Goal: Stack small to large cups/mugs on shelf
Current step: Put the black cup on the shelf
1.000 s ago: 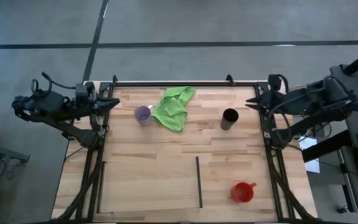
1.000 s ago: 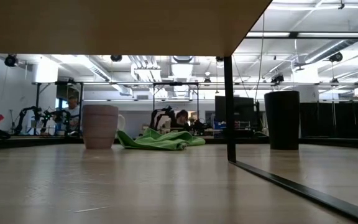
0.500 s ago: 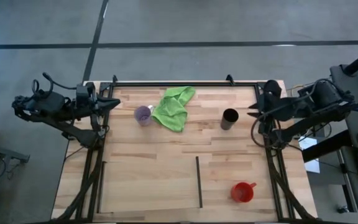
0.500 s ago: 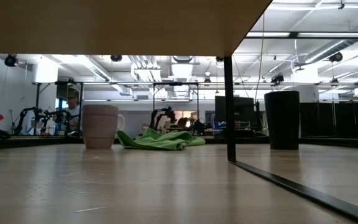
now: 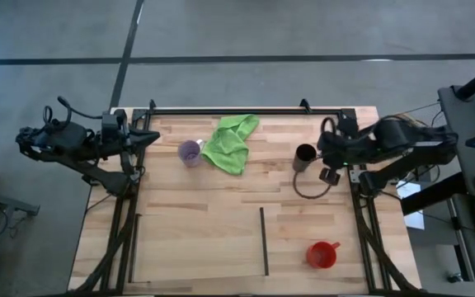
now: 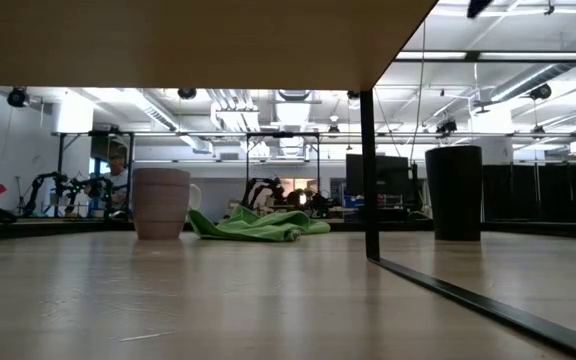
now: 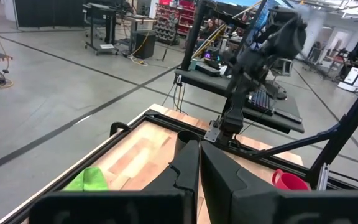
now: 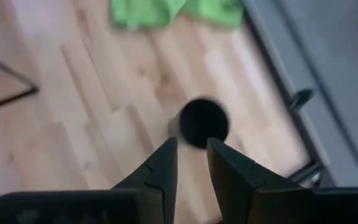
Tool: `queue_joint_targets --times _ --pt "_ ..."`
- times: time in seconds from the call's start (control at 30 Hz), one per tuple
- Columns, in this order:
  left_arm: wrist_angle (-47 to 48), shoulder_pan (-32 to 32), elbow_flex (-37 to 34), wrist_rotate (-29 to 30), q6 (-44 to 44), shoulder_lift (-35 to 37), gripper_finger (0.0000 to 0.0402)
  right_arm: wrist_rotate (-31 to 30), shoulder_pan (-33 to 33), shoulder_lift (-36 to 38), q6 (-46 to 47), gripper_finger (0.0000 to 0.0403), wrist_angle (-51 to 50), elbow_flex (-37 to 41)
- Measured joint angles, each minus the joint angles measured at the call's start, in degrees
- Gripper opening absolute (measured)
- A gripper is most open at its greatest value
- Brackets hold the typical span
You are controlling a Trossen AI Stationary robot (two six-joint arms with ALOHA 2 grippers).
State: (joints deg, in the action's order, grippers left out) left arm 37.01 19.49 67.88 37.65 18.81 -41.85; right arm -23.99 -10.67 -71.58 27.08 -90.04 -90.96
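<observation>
While your left gripper (image 5: pixel 151 136) waits, fingers pressed together, at the table's left edge, your right gripper (image 5: pixel 323 157) has swung in from the right edge and hangs well above the black cup's level, fingers slightly parted. Purple cup (image 5: pixel 190 152) and red mug (image 5: pixel 322 254) sit unmoved.

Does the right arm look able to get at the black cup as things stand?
Probably yes. The right gripper is still well above the black cup, pointing down toward it, fingers slightly parted, and the green cloth lies well clear of it.
</observation>
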Motion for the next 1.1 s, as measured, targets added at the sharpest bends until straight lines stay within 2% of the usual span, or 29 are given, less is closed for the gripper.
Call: queue_joint_targets --times 0.17,0.37,0.53,0.63,0.73,1.1 --pt "0.0 0.0 0.0 0.0 0.0 0.0 0.0000 6.0 5.6 -1.2 -1.8 0.0082 0.0 3.0" --pt "0.0 0.0 0.0 0.0 0.0 0.0 0.0000 14.6 15.9 -3.2 -10.6 0.0081 0.0 4.4" --pt "0.0 0.0 -0.3 -0.1 0.1 0.0 0.0000 16.0 23.5 -6.2 -15.6 0.0082 0.3 4.5" --pt "0.0 0.0 -0.6 -0.1 0.1 0.0 0.0000 21.2 27.1 -8.6 -17.2 0.0082 0.4 4.5" --pt "0.0 0.0 -0.8 -0.2 0.1 0.0 0.0000 23.8 28.7 -11.5 -18.6 0.0082 0.6 4.5" --pt "0.0 0.0 -0.9 -0.2 0.1 -0.2 0.0000 24.0 29.1 -20.0 -22.2 0.0082 0.9 4.5"
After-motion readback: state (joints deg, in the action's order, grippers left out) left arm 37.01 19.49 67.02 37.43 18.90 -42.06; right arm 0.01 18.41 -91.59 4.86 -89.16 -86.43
